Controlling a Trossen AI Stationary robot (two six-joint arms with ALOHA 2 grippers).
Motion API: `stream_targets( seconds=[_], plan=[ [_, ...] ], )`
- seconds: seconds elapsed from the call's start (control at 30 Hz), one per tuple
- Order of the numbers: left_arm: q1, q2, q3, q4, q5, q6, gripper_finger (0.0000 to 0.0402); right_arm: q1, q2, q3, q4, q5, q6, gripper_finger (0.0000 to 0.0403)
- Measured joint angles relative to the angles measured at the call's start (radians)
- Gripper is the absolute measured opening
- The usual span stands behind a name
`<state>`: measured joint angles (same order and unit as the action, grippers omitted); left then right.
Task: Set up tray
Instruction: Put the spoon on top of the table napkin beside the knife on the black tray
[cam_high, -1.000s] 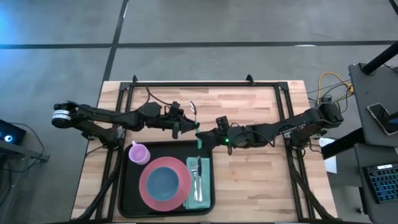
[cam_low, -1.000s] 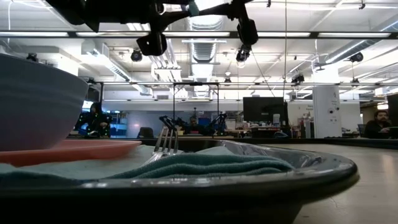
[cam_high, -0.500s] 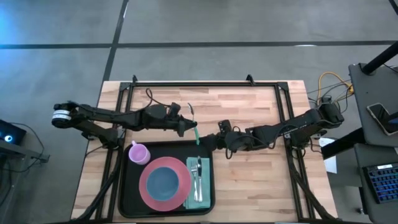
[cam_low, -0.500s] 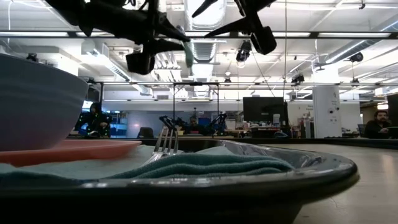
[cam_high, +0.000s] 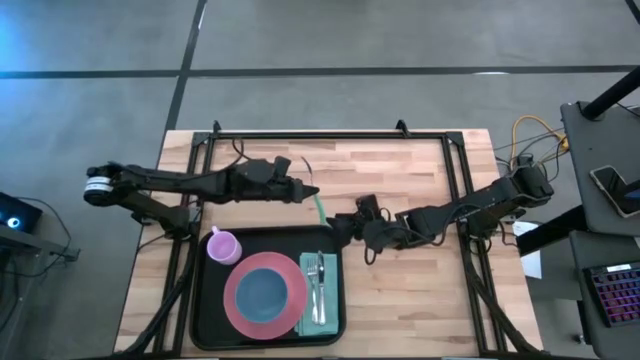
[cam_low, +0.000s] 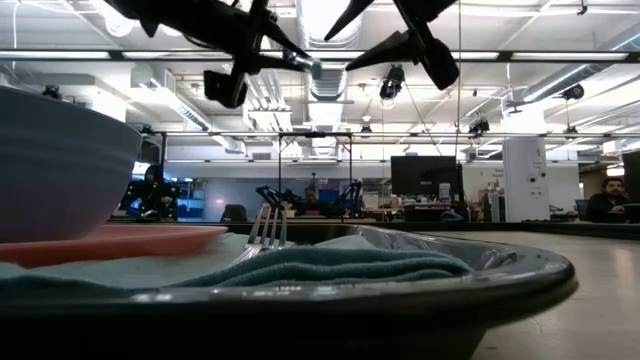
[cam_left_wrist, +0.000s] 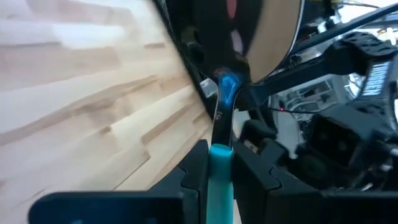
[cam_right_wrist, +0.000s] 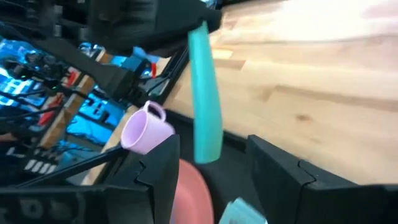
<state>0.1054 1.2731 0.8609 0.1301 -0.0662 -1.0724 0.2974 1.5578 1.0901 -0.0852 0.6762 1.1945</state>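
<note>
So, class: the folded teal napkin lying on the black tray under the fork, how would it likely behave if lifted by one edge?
The napkin is probably floppy: in the low view its soft folds sag like cloth. It looks light, so a lift would likely unfold it. The fork lying on it would probably slide off onto the tray.

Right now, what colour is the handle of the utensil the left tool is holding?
Teal; the utensil handle shows best in the right wrist view.
</note>
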Motion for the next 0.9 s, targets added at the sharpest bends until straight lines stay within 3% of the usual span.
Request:
stream_targets(
  seconds=[0.4,0.63,0.9],
  plan=[
    [0.0,0.196,0.216,-0.094,0.075,0.039,0.0035,-0.001,0.002,0.0,-0.031,0.053,-0.025,0.0173],
    [0.0,0.251,0.304,-0.141,0.088,0.093,0.0035,0.0,0.002,0.0,-0.108,0.052,0.023,0.0171],
    [0.0,0.255,0.278,-0.165,0.088,0.093,0.0035,0.005,0.002,0.0,-0.143,0.032,0.06,0.0113]
  ],
)
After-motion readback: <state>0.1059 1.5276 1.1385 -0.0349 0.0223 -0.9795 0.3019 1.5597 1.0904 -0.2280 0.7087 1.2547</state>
